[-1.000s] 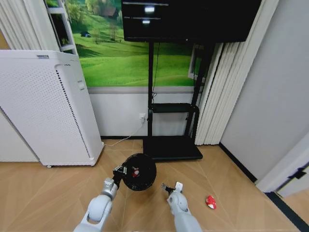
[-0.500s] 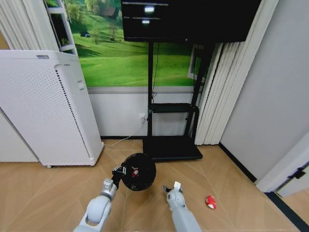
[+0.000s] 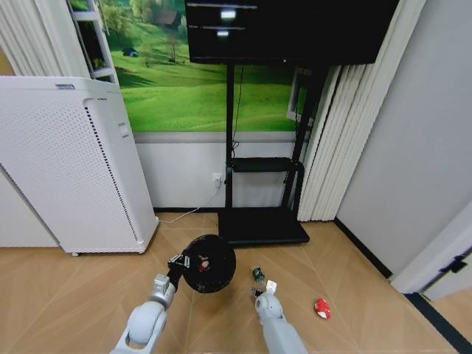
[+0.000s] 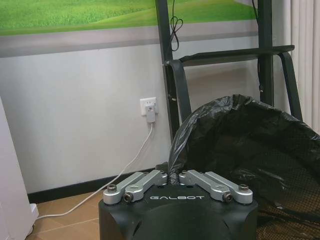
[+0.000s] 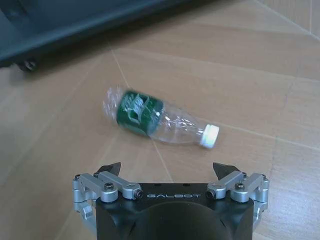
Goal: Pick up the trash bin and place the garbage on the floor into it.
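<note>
The trash bin [image 3: 210, 264], black and lined with a black bag, hangs just above the floor with my left gripper [image 3: 179, 262] shut on its rim. The left wrist view shows those fingers [image 4: 150, 181] closed on the bag-covered rim of the trash bin [image 4: 250, 145]. A red-and-white wrapper [image 3: 203, 262] lies inside it. One piece of garbage, a clear bottle with a green label [image 5: 155, 118], lies on its side on the floor. My right gripper [image 5: 167, 168] hovers open just short of the bottle [image 3: 257, 274]. A red scrap [image 3: 321, 308] lies to the right.
A black TV stand [image 3: 263, 225] with a flat base stands right behind the bin and bottle. A tall white perforated appliance [image 3: 70, 169] is at the left by the wall. White curtains [image 3: 328, 147] and a grey wall close off the right side.
My right arm has drawn back a little, and the bottle now shows on the floor just beyond its open gripper. The left gripper and bin have shifted slightly left.
</note>
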Available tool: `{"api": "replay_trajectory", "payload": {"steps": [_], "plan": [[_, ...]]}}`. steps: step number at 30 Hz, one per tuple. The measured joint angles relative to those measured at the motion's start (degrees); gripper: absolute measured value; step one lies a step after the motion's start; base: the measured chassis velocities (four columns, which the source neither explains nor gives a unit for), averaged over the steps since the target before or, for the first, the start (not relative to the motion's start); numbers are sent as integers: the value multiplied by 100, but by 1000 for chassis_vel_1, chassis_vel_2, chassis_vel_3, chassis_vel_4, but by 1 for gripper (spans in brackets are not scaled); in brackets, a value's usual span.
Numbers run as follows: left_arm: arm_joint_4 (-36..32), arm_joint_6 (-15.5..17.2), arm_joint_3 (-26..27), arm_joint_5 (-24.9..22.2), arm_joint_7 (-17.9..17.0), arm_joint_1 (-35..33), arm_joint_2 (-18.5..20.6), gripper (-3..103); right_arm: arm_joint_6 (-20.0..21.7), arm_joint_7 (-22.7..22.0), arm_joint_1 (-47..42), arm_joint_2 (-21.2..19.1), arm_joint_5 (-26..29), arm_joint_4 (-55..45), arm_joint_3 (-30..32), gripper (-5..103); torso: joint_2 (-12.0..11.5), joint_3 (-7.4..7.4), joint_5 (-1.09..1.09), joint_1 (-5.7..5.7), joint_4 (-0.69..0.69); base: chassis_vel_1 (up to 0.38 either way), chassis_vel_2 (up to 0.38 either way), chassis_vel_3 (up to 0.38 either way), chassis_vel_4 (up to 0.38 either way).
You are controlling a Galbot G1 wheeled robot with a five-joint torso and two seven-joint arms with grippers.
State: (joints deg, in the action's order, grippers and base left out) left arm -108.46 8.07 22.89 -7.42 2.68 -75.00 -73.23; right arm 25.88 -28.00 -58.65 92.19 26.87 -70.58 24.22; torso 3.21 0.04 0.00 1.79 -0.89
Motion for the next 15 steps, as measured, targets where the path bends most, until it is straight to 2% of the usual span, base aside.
{"api": "replay_trajectory", "payload": {"steps": [10, 15], "plan": [[-79, 85, 0, 78, -86, -86, -62, 4, 87, 370, -331, -2, -268, -602, -26, 100, 0, 0, 0, 0, -1, 0, 0, 0, 0], [-202, 18, 284, 85, -121, -267, -133, 4, -25, 757, -441, -58, -536, -771, 3, 100, 0, 0, 0, 0, 0, 0, 0, 0, 0]]}}
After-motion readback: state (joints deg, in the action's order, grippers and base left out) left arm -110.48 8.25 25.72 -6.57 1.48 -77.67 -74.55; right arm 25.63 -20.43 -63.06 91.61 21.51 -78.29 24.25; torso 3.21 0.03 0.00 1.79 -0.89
